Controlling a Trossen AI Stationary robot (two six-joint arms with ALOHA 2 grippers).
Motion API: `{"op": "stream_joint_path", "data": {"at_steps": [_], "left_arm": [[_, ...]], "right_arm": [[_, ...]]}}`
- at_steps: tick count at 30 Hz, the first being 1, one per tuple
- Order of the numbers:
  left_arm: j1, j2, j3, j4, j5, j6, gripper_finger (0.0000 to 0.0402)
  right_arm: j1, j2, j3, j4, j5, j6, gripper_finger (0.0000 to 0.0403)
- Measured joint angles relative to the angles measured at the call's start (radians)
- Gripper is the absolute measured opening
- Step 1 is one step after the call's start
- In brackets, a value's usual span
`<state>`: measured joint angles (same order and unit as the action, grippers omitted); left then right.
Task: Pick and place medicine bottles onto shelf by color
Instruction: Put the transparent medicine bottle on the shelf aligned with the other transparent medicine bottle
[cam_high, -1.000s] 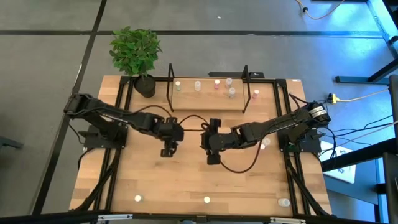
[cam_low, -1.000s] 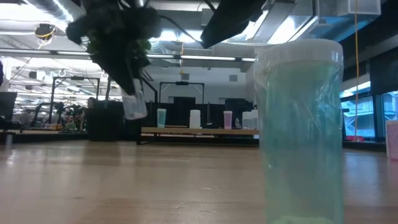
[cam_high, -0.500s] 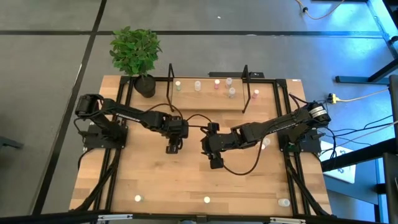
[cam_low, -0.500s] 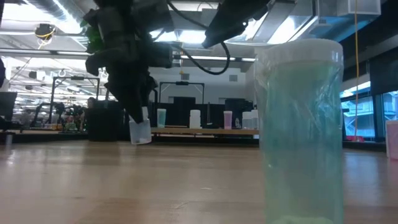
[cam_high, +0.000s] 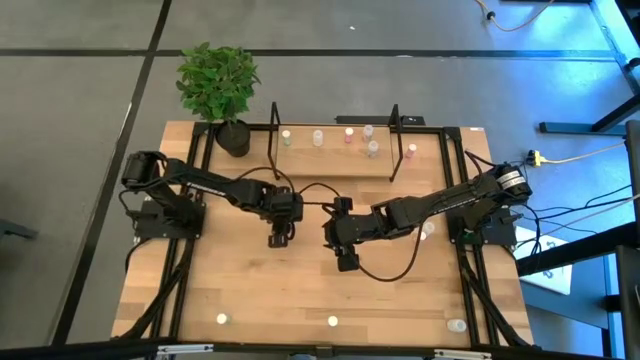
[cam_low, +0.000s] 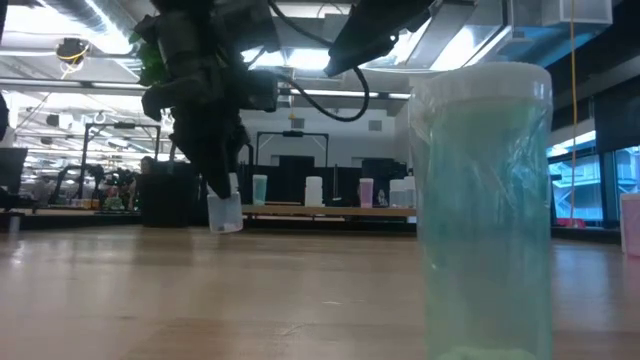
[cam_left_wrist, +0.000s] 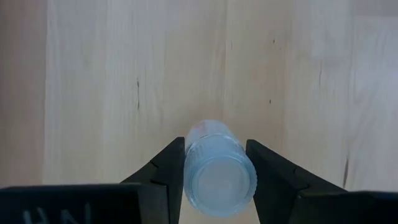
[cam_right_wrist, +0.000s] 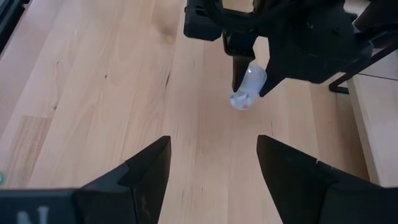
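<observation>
My left gripper (cam_high: 278, 238) is near the table's middle, shut on a pale clear medicine bottle (cam_left_wrist: 217, 168), which also shows in the right wrist view (cam_right_wrist: 249, 86) and the low view (cam_low: 224, 212). Just right of it, my right gripper (cam_high: 345, 262) hangs open above the bare tabletop with nothing between its fingers (cam_right_wrist: 211, 155). The shelf (cam_high: 335, 160) stands at the table's far edge with several bottles upright on its board, among them a pink one (cam_high: 349, 135). Three more bottles (cam_high: 222, 319) (cam_high: 332, 322) (cam_high: 456, 325) stand along the near edge. My left gripper pinches the bottle's round sides (cam_left_wrist: 189, 155) between its two fingers, at the bottle's upper end. The fingers come steeply from above. The bottle hangs tilted below them, its lower end (cam_right_wrist: 239, 102) close over the tabletop; I cannot tell whether it touches.
A potted plant (cam_high: 218, 85) stands at the far left corner beside the shelf. One bottle (cam_high: 425, 230) stands under the right arm. The greenish bottle (cam_low: 485, 210) at the near edge fills the low view's right half. Bare wood lies between the grippers and the near edge.
My left gripper has gone down and a little toward the table's right with the bottle, which has sunk from well above the table to just over it, still tilted. It has kept still for the last half second. My right gripper has turned slightly in place.
</observation>
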<state>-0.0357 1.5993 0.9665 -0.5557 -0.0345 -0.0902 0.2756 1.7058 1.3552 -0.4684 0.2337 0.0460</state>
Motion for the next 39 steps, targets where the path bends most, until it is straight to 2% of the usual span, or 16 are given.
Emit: {"op": "stream_joint_path", "data": {"at_steps": [14,32,39], "left_arm": [[-0.024,0.013,0.001,0.035,-0.005,-0.04,0.0138],[-0.024,0.013,0.0,0.044,-0.004,-0.041,0.0214],[-0.021,0.01,-0.001,0.045,-0.004,-0.034,0.0256]], "right_arm": [[0.0,0.0,0.001,0.008,0.0,0.0,0.0241],[0.0,0.0,0.001,0.008,0.0,-0.002,0.0241],[0.0,0.0,0.001,0.008,0.0,-0.002,0.0241]]}}
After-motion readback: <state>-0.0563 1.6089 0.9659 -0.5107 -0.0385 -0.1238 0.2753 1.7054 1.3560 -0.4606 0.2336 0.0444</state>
